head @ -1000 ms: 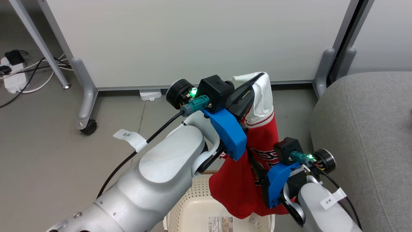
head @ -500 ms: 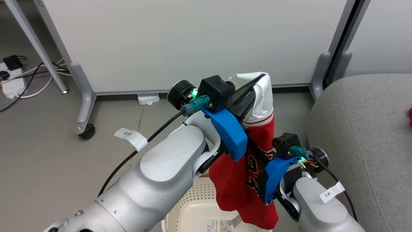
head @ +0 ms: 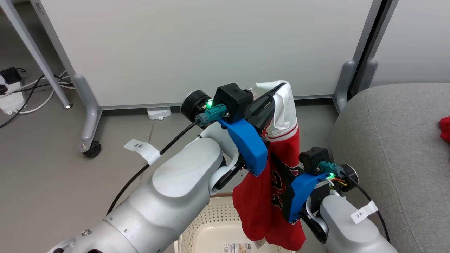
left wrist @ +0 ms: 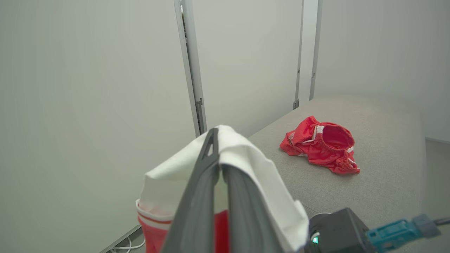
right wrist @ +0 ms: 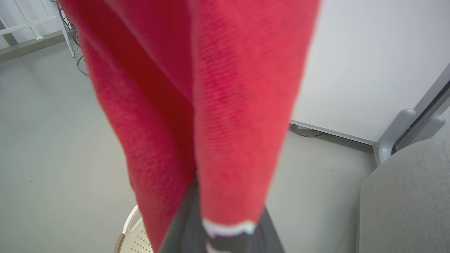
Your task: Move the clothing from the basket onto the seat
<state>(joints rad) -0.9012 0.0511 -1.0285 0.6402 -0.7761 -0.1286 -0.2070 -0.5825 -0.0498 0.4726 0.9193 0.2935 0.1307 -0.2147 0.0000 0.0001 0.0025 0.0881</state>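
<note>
left gripper (head: 277,88) is pinching the jersey (head: 284,147) by its white top, right gripper (right wrist: 225,232) clamping its red body, the cloth hanging above the right rim of the basket (head: 211,225). they're mid-carry, i'd say; next is calling for a swing right over the seat (head: 393,147).

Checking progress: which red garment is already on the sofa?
The small crumpled garment with white trim, lying on the sofa; the numbered jersey hangs above the basket.
</note>
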